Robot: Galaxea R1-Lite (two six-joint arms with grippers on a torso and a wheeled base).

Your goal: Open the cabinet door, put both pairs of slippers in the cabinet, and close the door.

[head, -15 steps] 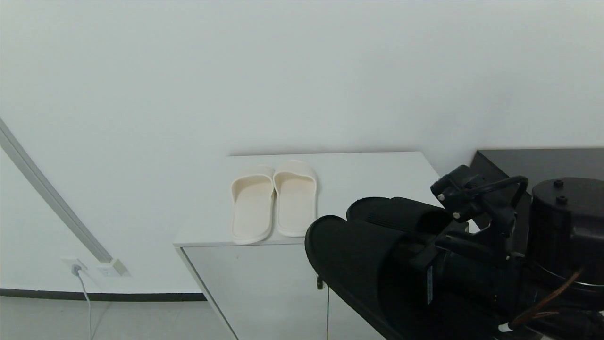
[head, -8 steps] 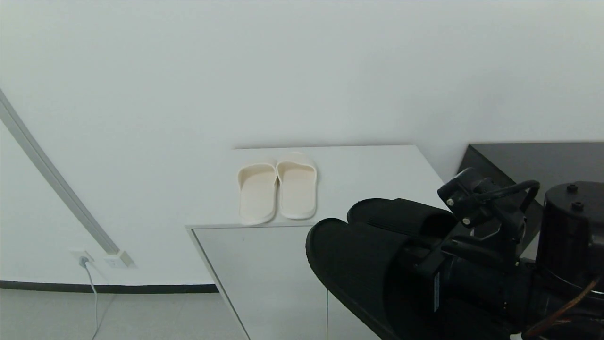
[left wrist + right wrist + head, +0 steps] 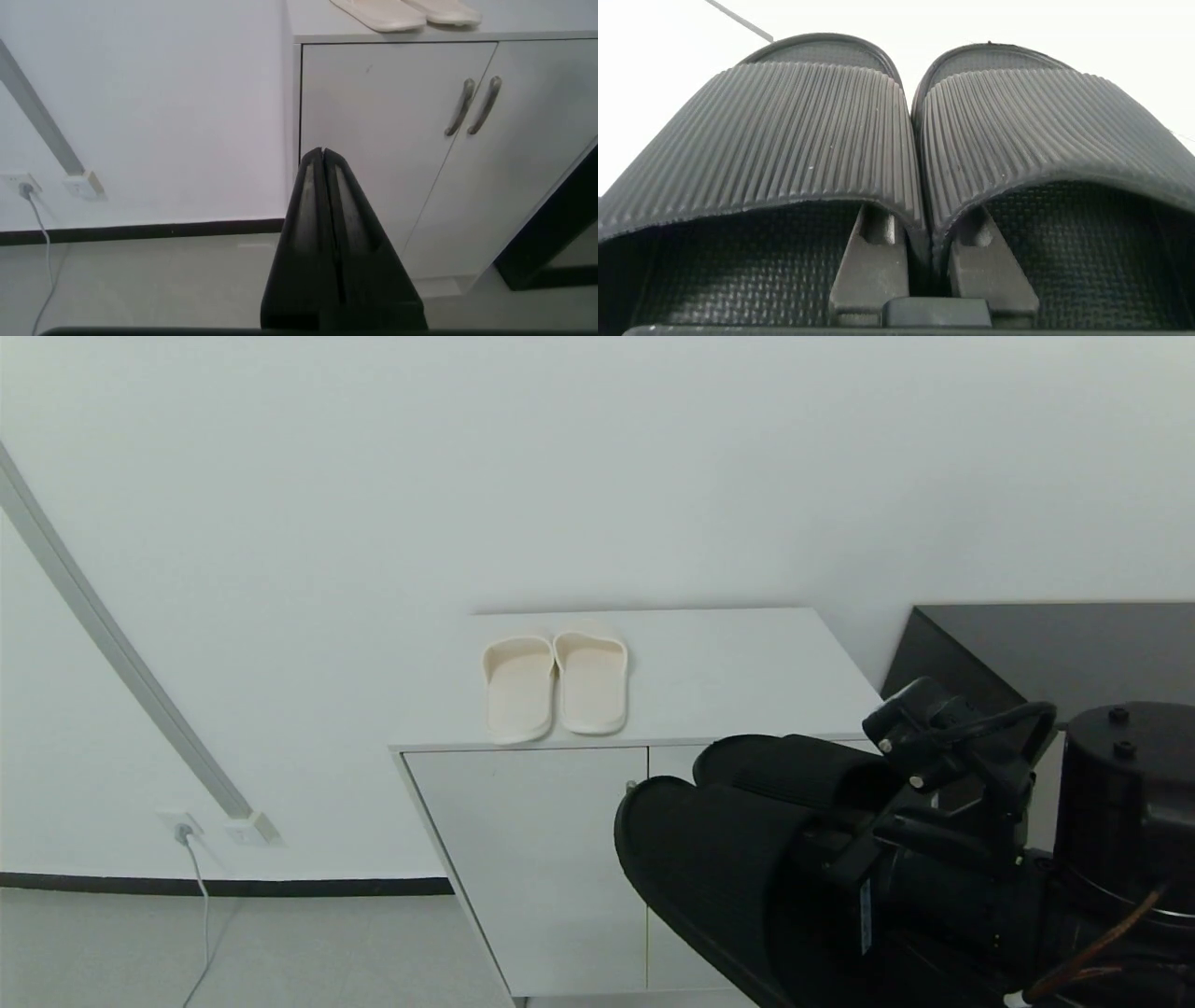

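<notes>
Cabinet: white, against the wall; both doors shut, two vertical handles side by side at the centre seam.
Cream slippers: pair side by side on the cabinet top, near the front edge, left of centre, toes toward the wall.
Black slippers: pair held side by side, clear of any surface, in front of the right-hand door, toes pointing away from the arm.
Right gripper: clamped on the black slippers, one finger inside each, the two adjoining inner walls pinched between.
Left gripper: fingers pressed flat together, nothing held; in front of the cabinet, below its top, apart from the doors.
Wall socket: low on the wall left of the cabinet, cable plugged in, hanging to the floor.
Dark unit: black, just right of the cabinet.
</notes>
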